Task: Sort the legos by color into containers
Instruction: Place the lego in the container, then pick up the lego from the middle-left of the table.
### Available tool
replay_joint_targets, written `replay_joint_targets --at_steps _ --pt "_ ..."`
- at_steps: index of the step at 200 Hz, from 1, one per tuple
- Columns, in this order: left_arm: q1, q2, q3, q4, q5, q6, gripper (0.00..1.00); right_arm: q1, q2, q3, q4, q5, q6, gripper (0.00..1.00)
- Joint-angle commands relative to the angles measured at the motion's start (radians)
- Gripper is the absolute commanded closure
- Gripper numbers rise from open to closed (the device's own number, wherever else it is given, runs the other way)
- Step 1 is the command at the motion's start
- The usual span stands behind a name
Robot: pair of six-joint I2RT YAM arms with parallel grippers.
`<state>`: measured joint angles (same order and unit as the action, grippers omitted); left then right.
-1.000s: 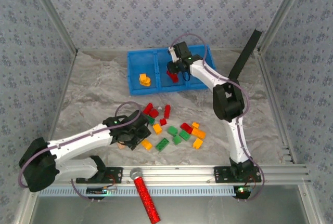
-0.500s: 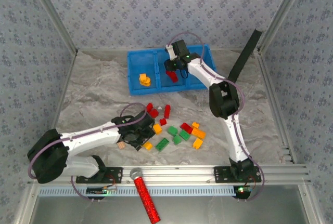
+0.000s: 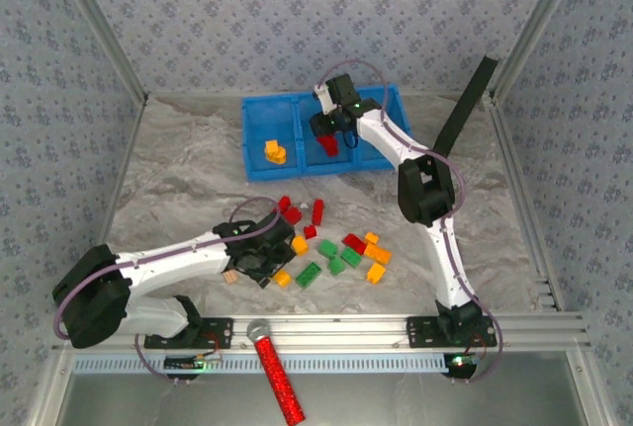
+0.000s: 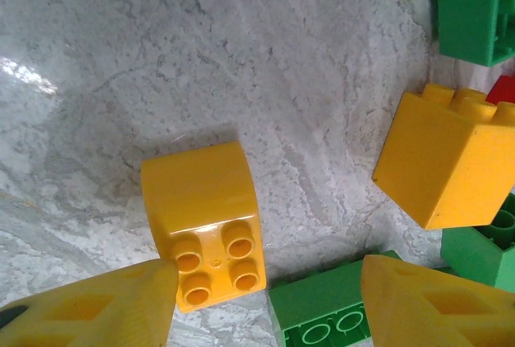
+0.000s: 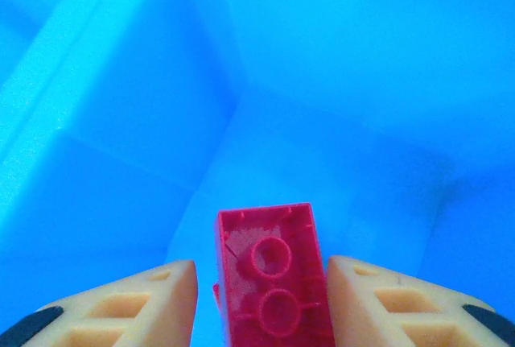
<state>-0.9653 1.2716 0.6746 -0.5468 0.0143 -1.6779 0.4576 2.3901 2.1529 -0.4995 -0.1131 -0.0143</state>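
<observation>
**Jaws parted on both arms: left gripper (image 4: 267, 282) low over loose bricks, right gripper (image 5: 261, 270) astride a red brick (image 5: 273, 274) in the tray (image 5: 121, 121).**

The red brick's near end is cut off by the frame edge, and whether it rests on the tray floor cannot be told. A sliver of blue shows between it and one finger. Seen from above, it sits in the middle compartment of the blue three-part tray, with yellow pieces (image 3: 274, 152) in the left one. The left gripper's jaws stand wide and hold nothing. One fingertip (image 4: 121, 307) touches a yellow four-stud brick (image 4: 205, 222), and a green brick (image 4: 322, 323), partly out of frame, lies between the fingers. Red, green and yellow legos (image 3: 309, 273) lie scattered on the table (image 3: 178, 179).
</observation>
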Motion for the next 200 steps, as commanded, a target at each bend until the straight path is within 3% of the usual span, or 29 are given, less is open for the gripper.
replay_joint_targets --at_steps 1,100,200 --pt "-0.012 0.000 -0.011 -0.065 0.025 -0.033 0.37 0.000 -0.014 0.046 -0.042 -0.040 -0.019 0.53" --pt "-0.015 -0.076 -0.030 -0.125 0.001 -0.037 0.41 0.004 -0.024 0.058 -0.061 -0.028 -0.019 0.53" --pt "-0.017 0.035 -0.021 -0.016 0.007 -0.016 0.40 0.012 -0.028 0.061 -0.087 -0.016 -0.035 0.53"
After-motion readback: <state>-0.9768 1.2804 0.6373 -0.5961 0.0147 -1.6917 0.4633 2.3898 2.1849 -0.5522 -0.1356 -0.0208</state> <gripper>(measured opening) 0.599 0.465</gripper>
